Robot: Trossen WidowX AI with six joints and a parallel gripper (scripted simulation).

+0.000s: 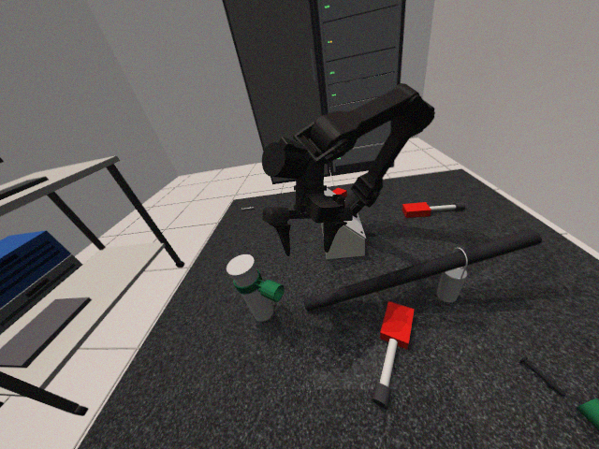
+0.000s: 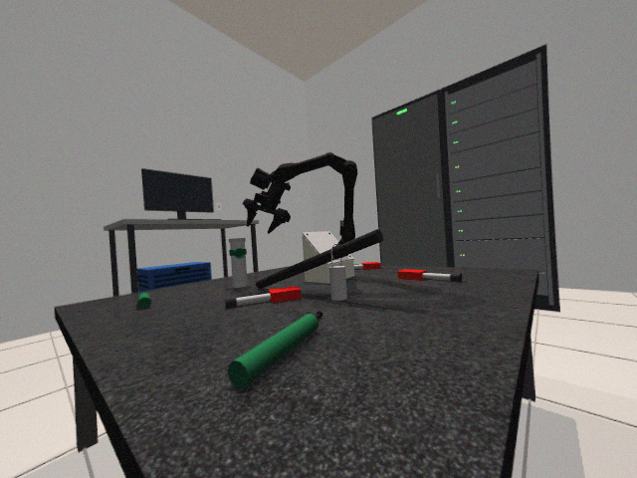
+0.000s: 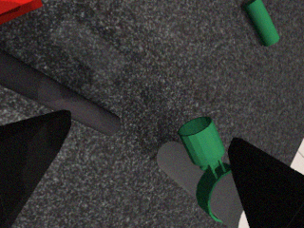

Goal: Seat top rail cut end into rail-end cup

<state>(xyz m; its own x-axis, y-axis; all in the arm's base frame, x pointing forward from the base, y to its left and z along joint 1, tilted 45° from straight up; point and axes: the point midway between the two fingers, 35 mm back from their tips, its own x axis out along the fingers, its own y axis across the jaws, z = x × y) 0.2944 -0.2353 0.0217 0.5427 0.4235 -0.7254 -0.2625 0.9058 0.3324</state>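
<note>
The dark rail (image 1: 406, 276) (image 2: 318, 262) (image 3: 85, 111) slants through the wire loop over the short post (image 1: 450, 287) (image 2: 338, 283). Its low end is down at the mat, apart from the cup; its far end is raised. The big post (image 1: 259, 307) (image 2: 238, 272) (image 3: 178, 163) stands upright with a pale cap (image 1: 241, 266). The green brace band (image 3: 203, 191) is up near the cap. Its empty green end cup (image 1: 272, 290) (image 3: 204, 146) opens toward the rail side. My gripper (image 1: 307, 253) (image 2: 259, 228) (image 3: 151, 131) is open and empty, above and behind the big post and rail end, touching neither.
A red block with a white handle (image 1: 397, 324) (image 2: 285, 295) lies before the rail; another (image 1: 416, 210) (image 2: 411, 274) lies behind. A pale wedge-shaped box (image 1: 345, 246) stands behind the rail. A long green cylinder (image 2: 278, 347) and a short green one (image 2: 143, 300) (image 3: 263, 24) lie farther off.
</note>
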